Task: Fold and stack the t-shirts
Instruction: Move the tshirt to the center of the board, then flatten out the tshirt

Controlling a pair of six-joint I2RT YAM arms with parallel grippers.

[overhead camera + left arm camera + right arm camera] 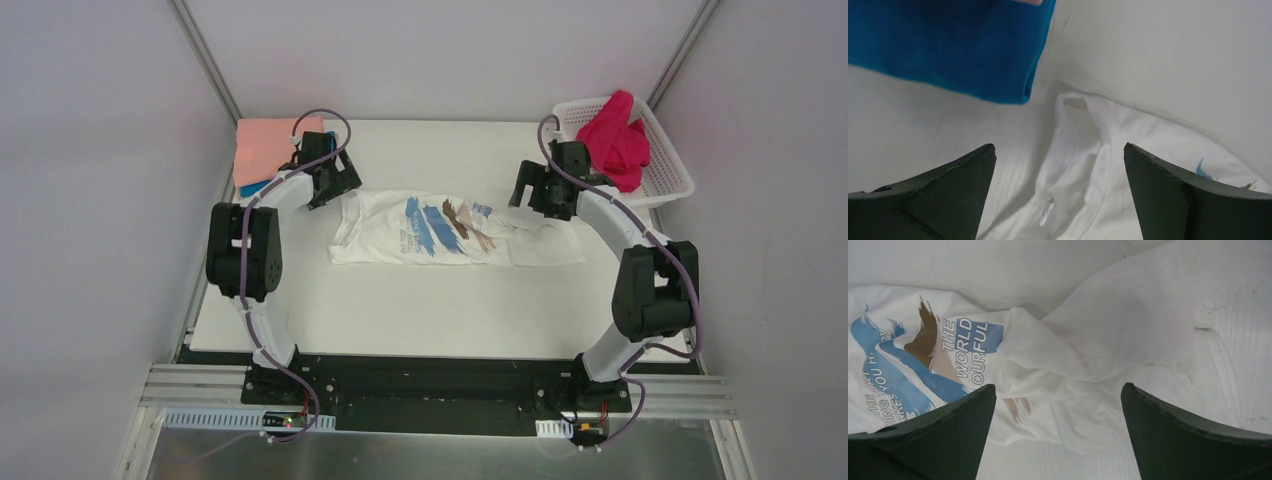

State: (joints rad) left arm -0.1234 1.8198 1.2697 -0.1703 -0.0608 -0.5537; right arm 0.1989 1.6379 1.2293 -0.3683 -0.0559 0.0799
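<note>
Edges first. The table (400, 310) is boxed in by walls on the left, far and right sides, so the only real open room is the bare strip between the white printed tee (440, 232) and the arm bases. There's also a narrower bare band behind the tee, up to the far edge.

The far-left corner is taken by a folded salmon-pink tee (262, 148) sitting on top of a bright blue tee (948, 45). The blue one's folded corner comes close to the white tee's left end but they're apart. The far-right corner has the basket (672, 175) with the magenta tee (617, 140) bunched up inside it and spilling over its rim.

The white tee lies mid-table, a bit toward the far side, with its long axis running left to right. The left part is fairly flat, with the blue and brown brushstrokes face up. The right end is rumpled, with a flap of cloth folded back over itself. From the right wrist the print's lettering runs sideways. We can't tell which end is the collar.

The left gripper (1059, 150) hovers over the tee's left edge, jaws spread wide, nothing in them. The right gripper (1058, 390) hangs over the rumpled right end, jaws just as wide, also holding nothing.
</note>
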